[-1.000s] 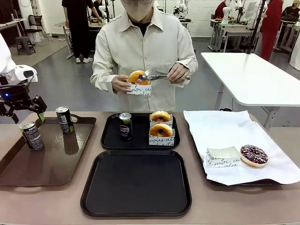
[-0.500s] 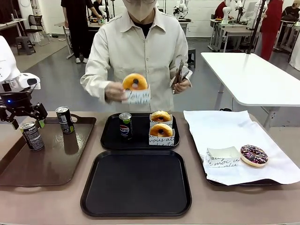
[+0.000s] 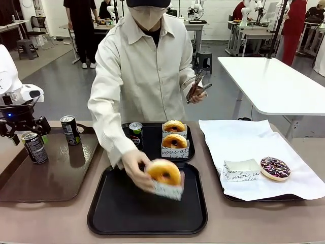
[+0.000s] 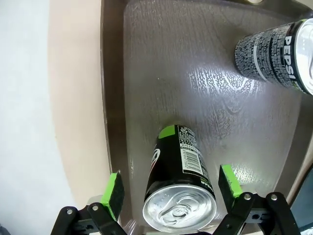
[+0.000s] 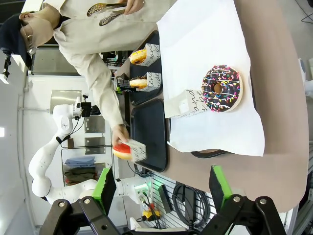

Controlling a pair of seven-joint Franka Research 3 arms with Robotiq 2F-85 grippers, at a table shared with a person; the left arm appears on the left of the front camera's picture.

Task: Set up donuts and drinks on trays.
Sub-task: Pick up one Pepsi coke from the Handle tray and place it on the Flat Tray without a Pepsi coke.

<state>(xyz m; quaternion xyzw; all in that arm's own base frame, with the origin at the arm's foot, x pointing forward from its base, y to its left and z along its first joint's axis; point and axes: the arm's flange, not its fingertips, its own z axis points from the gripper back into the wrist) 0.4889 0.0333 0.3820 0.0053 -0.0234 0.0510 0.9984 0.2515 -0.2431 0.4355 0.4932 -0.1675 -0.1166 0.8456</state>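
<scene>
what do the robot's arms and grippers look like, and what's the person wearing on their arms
The left arm is glossy white with rounded segments and a small blue light at the wrist. The left gripper and right gripper are black two-finger linkages with visible bolts and bright green pads. The person wears long cream shirt sleeves.

The left brown tray [image 4: 195, 98] is grainy, glossy plastic; the can [image 4: 178, 181] on it has a shiny metal top; the near black tray [image 3: 127, 213] is smooth plastic.
</scene>
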